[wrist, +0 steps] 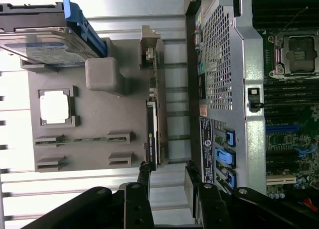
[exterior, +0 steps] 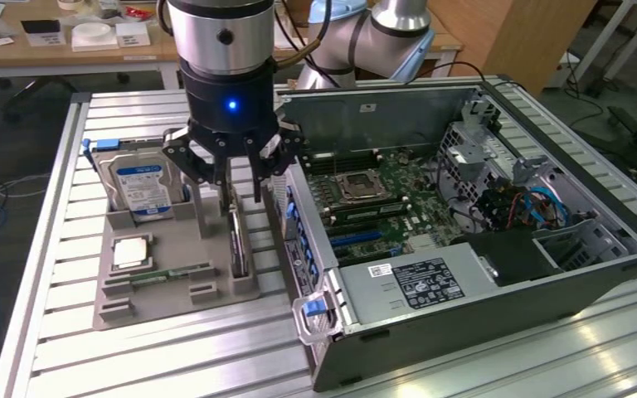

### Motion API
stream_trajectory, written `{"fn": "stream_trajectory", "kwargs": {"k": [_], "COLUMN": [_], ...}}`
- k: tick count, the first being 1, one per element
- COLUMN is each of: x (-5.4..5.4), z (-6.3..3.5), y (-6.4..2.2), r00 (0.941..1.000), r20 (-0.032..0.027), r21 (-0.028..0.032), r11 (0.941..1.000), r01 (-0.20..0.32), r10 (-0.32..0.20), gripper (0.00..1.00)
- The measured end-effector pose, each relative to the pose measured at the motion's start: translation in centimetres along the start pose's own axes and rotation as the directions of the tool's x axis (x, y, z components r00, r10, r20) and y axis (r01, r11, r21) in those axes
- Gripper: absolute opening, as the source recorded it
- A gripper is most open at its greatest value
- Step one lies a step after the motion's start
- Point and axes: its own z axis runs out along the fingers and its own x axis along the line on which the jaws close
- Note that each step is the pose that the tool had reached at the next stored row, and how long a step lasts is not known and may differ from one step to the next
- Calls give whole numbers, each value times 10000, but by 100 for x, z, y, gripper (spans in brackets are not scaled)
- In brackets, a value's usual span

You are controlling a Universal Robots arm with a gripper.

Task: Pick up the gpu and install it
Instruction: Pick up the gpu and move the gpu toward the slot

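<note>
We record the black gripper (exterior: 238,192) open-jawed above the edge-standing green-and-black gpu card (exterior: 239,245); its length crosses the jaw gap off-centre.

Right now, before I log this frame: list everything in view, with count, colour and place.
graphics card: 1, black and green, on edge in the holder's slot nearest the case
hard drive: 1, silver with a blue-white label, upright at the holder's back end
processor chip: 1, silver, flat in the holder's middle
memory stick: 1, green, lying toward the holder's front
holder: 1, grey, on the table at the exterior view's left of the case
computer case: 1, dark grey, open, at the exterior view's right
motherboard: 1, green, inside the case
table: 1, silver, slatted, under everything
arm: 1, silver and black, above the holder
gripper: 1, black, open, over the graphics card
</note>
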Motion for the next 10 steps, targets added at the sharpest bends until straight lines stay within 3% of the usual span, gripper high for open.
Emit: {"fn": "stream_trajectory", "kwargs": {"k": [10], "x": [1], "z": [44], "y": [-2], "r00": [10000], "r20": [-3], "r21": [4], "r11": [10000], "r01": [0], "r10": [0], "gripper": [42]}}
